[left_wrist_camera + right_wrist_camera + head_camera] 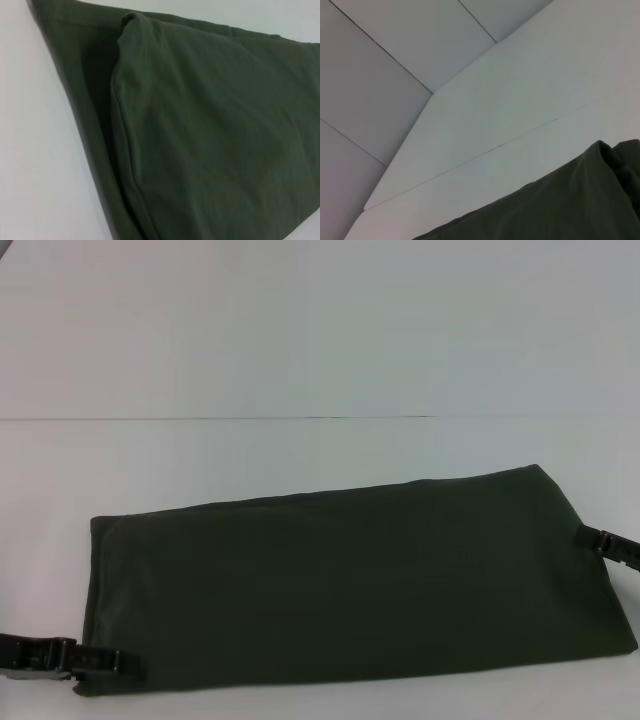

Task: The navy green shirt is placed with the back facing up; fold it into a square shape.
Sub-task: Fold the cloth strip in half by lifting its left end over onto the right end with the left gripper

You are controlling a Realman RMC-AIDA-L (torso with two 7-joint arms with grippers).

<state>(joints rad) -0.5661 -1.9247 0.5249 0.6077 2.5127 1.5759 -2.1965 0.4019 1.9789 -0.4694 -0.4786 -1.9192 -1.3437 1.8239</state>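
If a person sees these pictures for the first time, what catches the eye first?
The navy green shirt, already folded into a long band, lies across the white table. The left gripper sits at its near left corner, and the right gripper at its right edge.

A white table [300, 360] with a thin seam; pale panelled walls [375, 75] beyond.

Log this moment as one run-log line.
navy green shirt: folded into long band on white table | left gripper: at band's near-left corner | right gripper: at band's right edge | square: not yet formed
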